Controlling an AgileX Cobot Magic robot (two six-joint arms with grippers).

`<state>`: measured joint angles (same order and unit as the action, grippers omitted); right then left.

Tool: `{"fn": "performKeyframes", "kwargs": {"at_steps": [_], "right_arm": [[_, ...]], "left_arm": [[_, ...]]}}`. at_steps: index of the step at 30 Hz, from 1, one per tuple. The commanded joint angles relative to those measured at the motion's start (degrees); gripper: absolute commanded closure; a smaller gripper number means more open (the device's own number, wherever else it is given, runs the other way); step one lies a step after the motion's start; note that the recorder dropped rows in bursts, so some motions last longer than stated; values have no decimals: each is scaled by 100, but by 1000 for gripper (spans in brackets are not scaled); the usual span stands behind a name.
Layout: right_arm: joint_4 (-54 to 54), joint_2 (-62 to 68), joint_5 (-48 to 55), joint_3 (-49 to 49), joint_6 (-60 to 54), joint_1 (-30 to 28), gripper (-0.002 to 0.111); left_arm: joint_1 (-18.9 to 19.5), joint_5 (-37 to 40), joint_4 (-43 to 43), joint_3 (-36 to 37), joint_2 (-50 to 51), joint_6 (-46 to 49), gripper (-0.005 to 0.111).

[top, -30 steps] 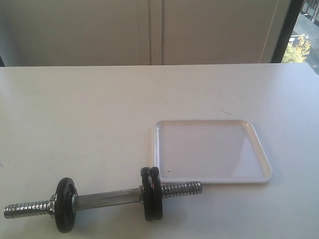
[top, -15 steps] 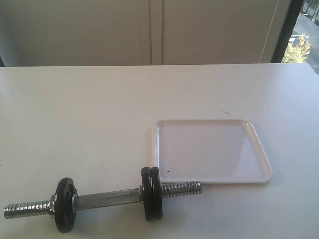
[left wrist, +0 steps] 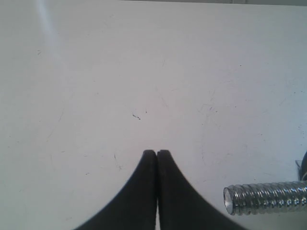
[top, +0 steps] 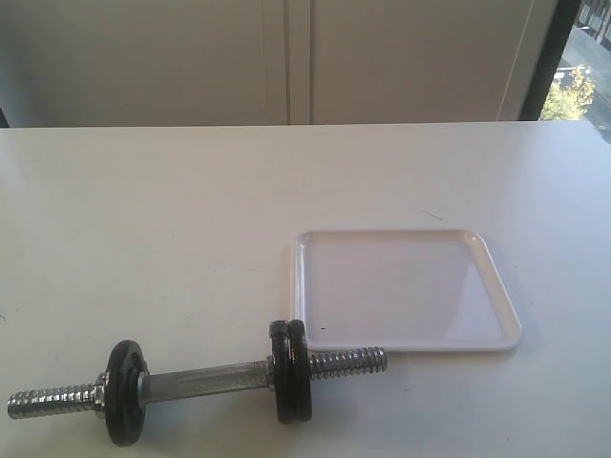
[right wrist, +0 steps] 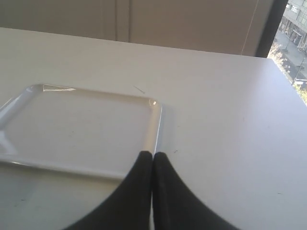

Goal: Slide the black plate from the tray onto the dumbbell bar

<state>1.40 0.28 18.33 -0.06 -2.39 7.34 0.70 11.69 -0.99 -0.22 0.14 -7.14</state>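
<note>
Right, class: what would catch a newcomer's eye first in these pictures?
The chrome dumbbell bar lies low left in the exterior view, carrying one black plate near its left end and a pair of black plates right of its middle. Beside its right end sits the white tray, bare.

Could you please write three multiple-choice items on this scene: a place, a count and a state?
1. Where, relative to the white square plastic tray, are the round black cast-iron plates? A inside it; B on the chrome threaded dumbbell bar; C flat on the table.
2. How many plates are on the bar? A one; B two; C three.
3. The left arm's fingers are: A spread wide; B pressed together, empty; C clamped on the bar.
Answers: 1 B, the bar runs through them; 2 C, one alone, two paired; 3 B, tips meet, nothing between.
</note>
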Motion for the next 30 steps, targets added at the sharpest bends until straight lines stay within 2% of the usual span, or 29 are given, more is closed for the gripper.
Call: {"fn": "performKeyframes", "kwargs": {"at_steps": [1, 20, 30], "right_arm": [[32, -28, -43, 6, 410, 25, 108], [34, -28, -22, 6, 672, 25, 108], [34, -28, 86, 6, 672, -239, 108]], "left_arm": [[-32, -6, -39, 22, -14, 3, 107], [-32, -6, -39, 22, -14, 3, 107], [-32, -6, -39, 22, -14, 3, 107]]}}
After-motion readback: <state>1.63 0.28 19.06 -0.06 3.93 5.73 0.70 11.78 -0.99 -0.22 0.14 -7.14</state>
